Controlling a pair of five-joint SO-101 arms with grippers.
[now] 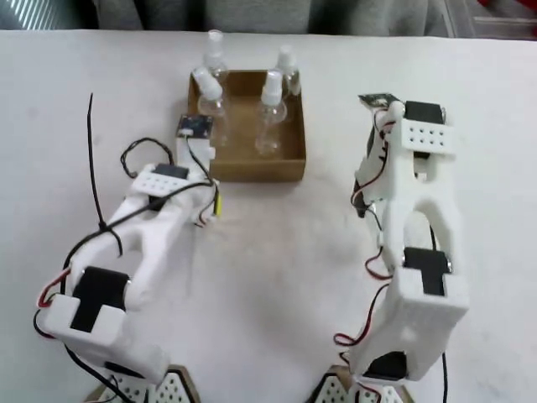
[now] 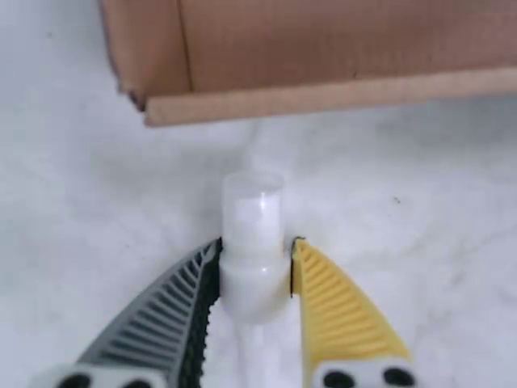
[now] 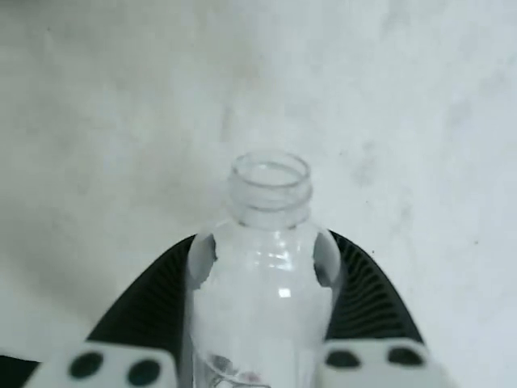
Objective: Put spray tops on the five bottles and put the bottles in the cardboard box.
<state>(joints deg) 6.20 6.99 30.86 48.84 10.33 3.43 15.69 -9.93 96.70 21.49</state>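
Noted spray top (image 2: 253,210) pinched at its collar by left tool (image 2: 255,245), near cardboard box (image 1: 252,164) corner. Noted uncapped bottle (image 3: 271,267) clamped at its shoulder by right tool (image 3: 265,242), seen against bench (image 1: 285,252). Counted four capped bottles (image 1: 270,113) standing inside box.

- cardboard box (image 1: 252,170): brown card, matt, cut edges raw.
- spray top (image 2: 253,218): white plastic, smooth, slight sheen on the cap.
- bottle (image 3: 262,291): clear plastic, glossy; moulded threads at the neck.
- left gripper (image 2: 255,242): fingers (image 2: 339,311) of ribbed matt plastic, one yellow, one grey.
- right gripper (image 3: 265,242): fingers (image 3: 367,295) of black ribbed plastic, matt.
- table (image 1: 277,277): white, matt, faintly mottled.
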